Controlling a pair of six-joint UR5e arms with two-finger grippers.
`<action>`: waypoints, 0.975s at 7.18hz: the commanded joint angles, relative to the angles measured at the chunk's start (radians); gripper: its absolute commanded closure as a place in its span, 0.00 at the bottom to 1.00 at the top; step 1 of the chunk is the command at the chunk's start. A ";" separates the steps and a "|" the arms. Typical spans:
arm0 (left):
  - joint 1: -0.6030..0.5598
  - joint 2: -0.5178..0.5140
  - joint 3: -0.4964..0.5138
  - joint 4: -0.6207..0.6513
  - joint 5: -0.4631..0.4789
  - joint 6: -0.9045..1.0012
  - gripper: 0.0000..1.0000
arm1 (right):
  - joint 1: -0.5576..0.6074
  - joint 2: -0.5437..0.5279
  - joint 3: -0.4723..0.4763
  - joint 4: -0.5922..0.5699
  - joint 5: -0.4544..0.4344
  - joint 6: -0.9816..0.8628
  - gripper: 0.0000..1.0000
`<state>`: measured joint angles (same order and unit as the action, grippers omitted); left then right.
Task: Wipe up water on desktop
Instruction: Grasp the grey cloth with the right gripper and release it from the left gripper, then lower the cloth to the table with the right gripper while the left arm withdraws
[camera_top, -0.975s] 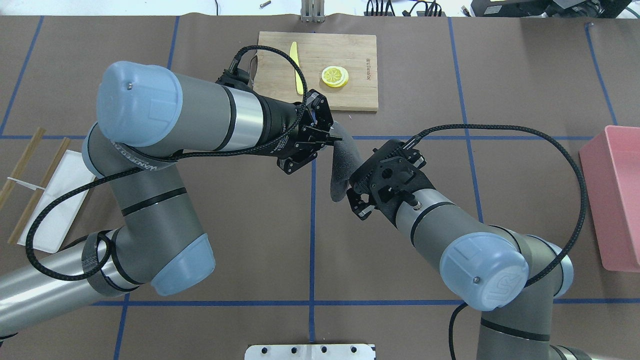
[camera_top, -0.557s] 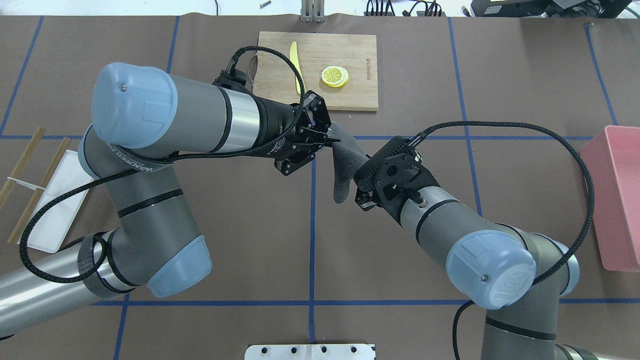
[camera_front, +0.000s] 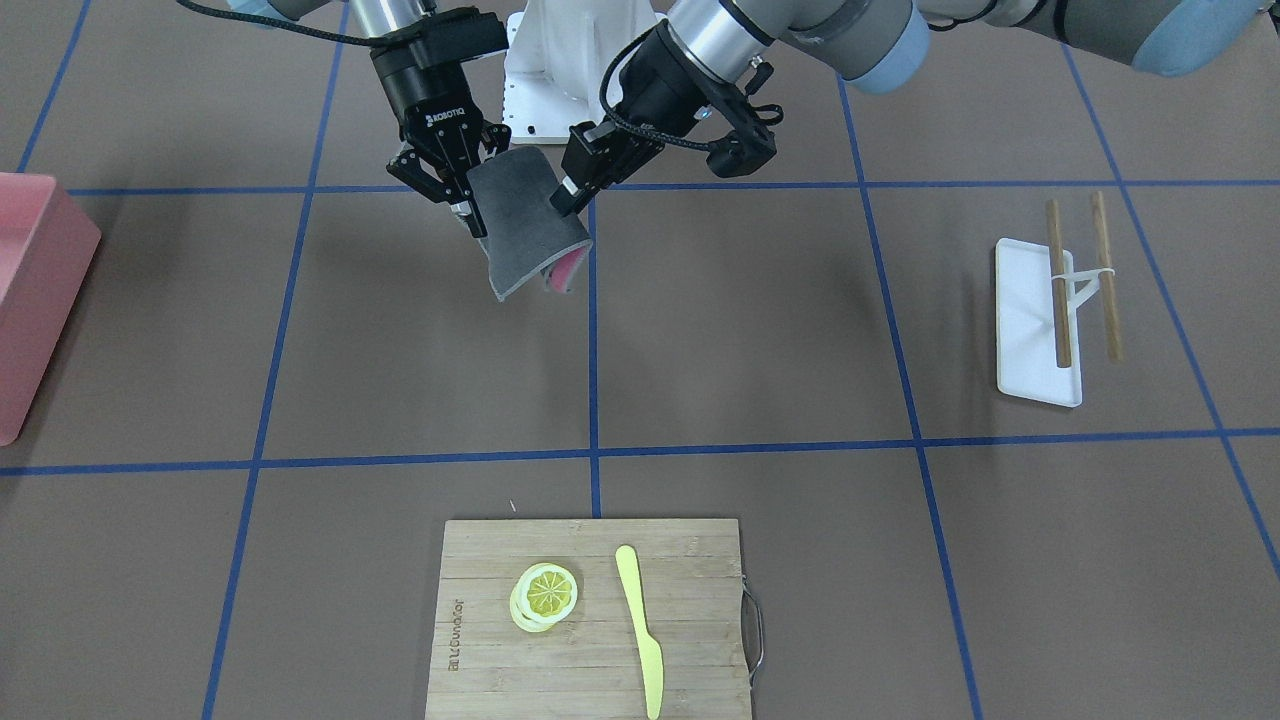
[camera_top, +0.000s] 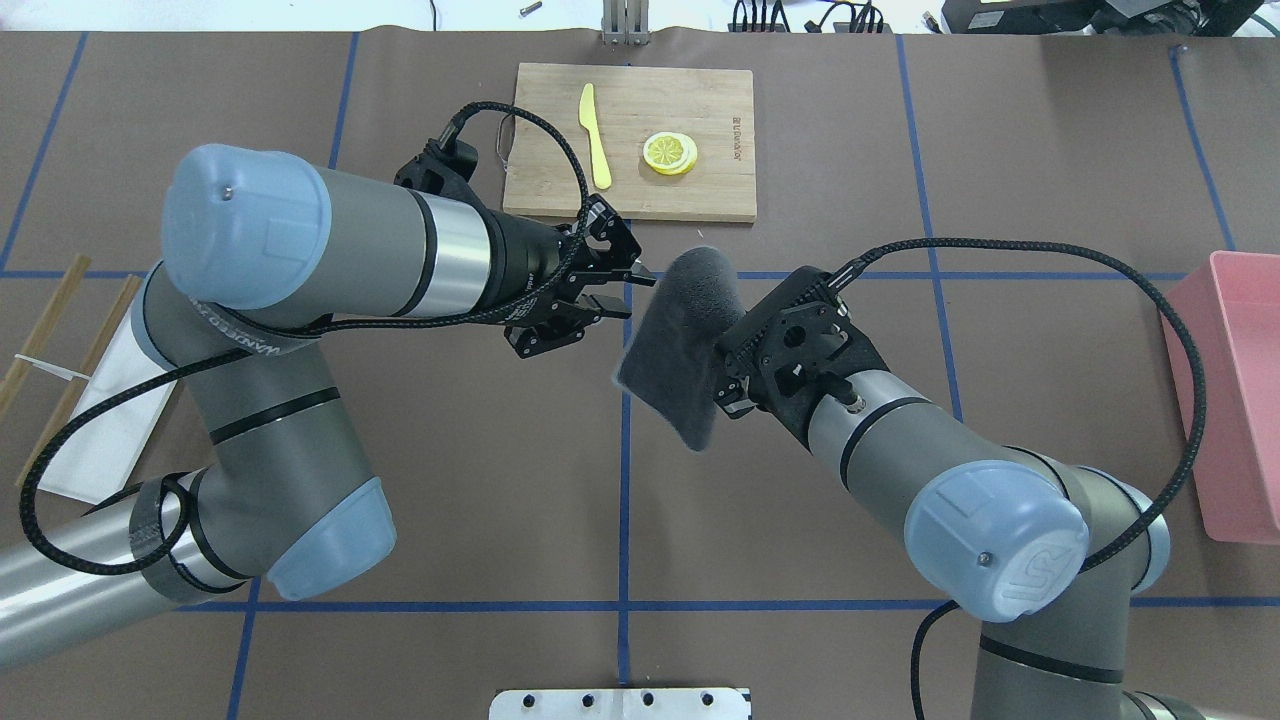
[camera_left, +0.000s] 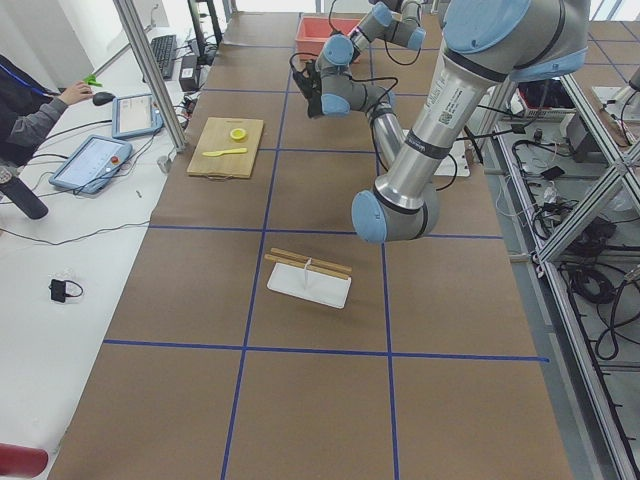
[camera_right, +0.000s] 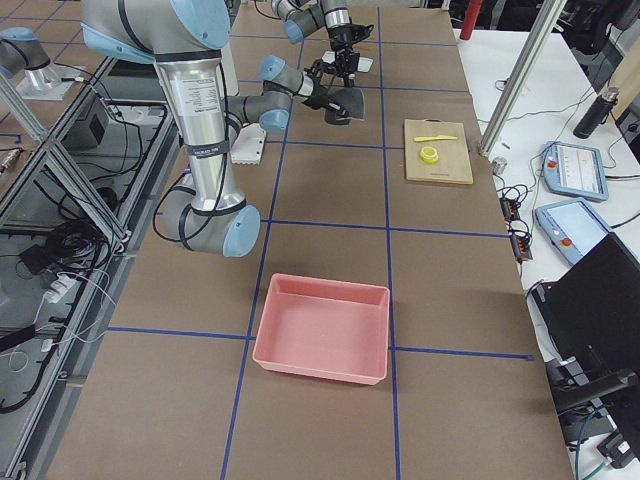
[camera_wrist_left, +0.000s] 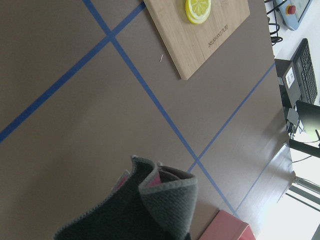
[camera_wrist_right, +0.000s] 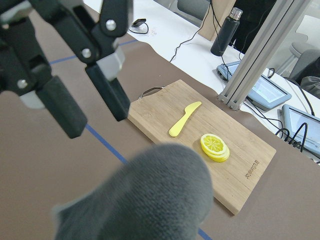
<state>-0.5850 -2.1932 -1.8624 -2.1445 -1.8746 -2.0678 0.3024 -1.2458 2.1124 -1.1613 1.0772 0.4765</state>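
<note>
Left hand: fingers just opening, letting go of the grey cloth
Right hand: clamped on the cloth's edge
Cloth: hangs above the desk

Surface: wide matte brown desktop, split into large rectangles by thin blue tape lines
Far side, middle: pale rectangular bamboo cutting board, lying flat
Robot's right end: shallow pink plastic bin
Robot's left: small white rectangular tray; two thin wooden sticks, one across it, one beside
</note>
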 joint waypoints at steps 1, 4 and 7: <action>-0.015 0.071 -0.014 0.006 0.002 0.223 0.01 | 0.018 0.009 0.008 0.005 0.003 0.020 1.00; -0.140 0.174 -0.044 0.177 -0.051 0.644 0.01 | 0.047 0.013 0.009 0.006 0.009 0.152 1.00; -0.238 0.175 -0.197 0.650 -0.040 1.184 0.01 | 0.066 -0.004 0.008 -0.001 0.009 0.157 1.00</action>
<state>-0.7746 -2.0197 -2.0050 -1.6800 -1.9154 -1.0957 0.3600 -1.2405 2.1212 -1.1578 1.0864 0.6309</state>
